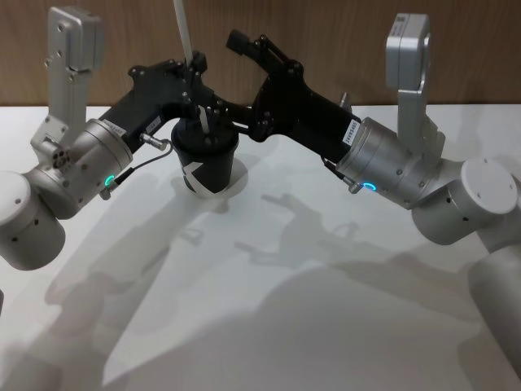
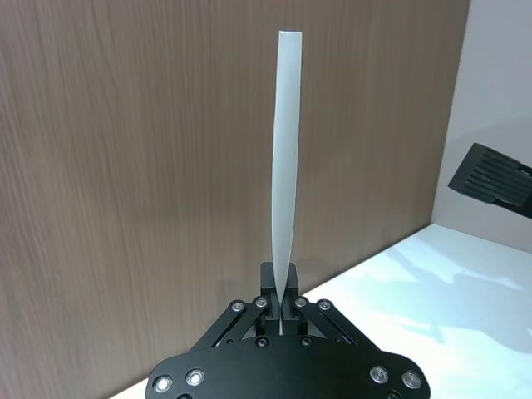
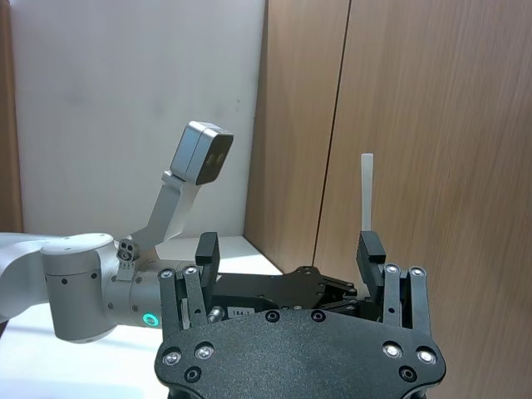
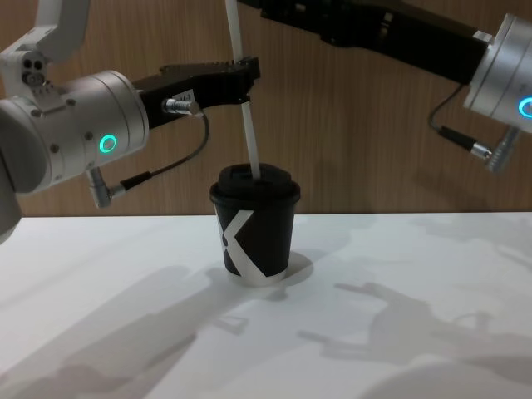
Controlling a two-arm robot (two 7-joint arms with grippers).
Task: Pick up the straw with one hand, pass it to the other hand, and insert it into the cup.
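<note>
The black cup (image 4: 253,233) with the white K mark stands upright on the white table, also seen from above as the cup (image 1: 207,167). The white straw (image 4: 241,91) stands nearly upright over it, slightly tilted, its lower end meeting the top of the lid. My left gripper (image 4: 245,71), on the green-ringed wrist, is shut on the straw partway up; in the left wrist view the straw (image 2: 287,166) rises from the closed fingertips (image 2: 281,303). My right gripper (image 3: 287,249), on the blue-ringed wrist, stands open above and to the right of the cup, apart from the straw (image 3: 366,191).
The white table (image 1: 326,326) spreads out in front of the cup with only shadows on it. A brown wooden wall (image 4: 374,141) stands close behind the cup and both grippers.
</note>
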